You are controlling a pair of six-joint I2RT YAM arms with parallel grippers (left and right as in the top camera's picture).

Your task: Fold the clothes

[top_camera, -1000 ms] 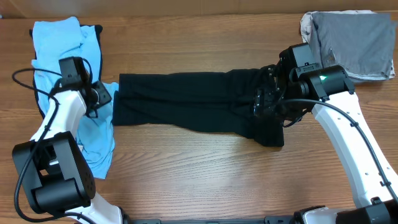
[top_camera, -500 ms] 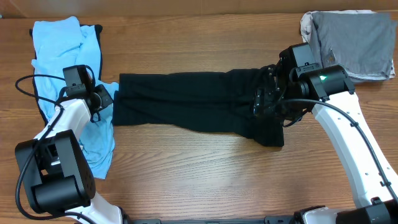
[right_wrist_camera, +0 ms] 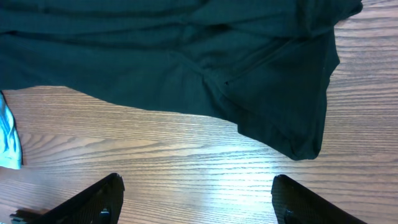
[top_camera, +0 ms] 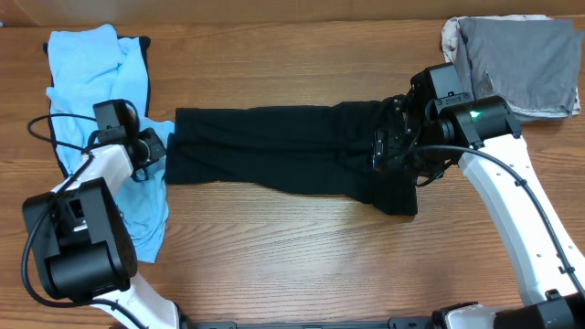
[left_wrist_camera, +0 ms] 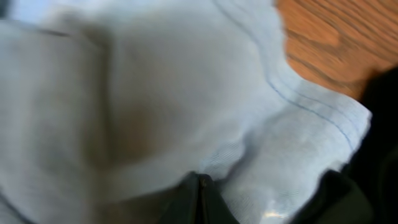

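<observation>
Black T-shirt (top_camera: pixel 274 146) lies stretched crosswise in the middle of the wooden table (top_camera: pixel 292 265), gathered into a long band. Over its right end hangs the right gripper (top_camera: pixel 393 146), its fingers (right_wrist_camera: pixel 102 199) spread wide, with nothing between them but bare wood just beside the shirt's hem. At the shirt's left edge the left gripper (top_camera: pixel 151 146) sits on the light blue garment (top_camera: pixel 91 64). Its fingertips (left_wrist_camera: pixel 189 196) are pressed together against that pale cloth, and whether a fold is caught between them cannot be told. A grey garment (top_camera: pixel 521 59) lies at the far right corner on an off-white garment (top_camera: pixel 450 35)
</observation>
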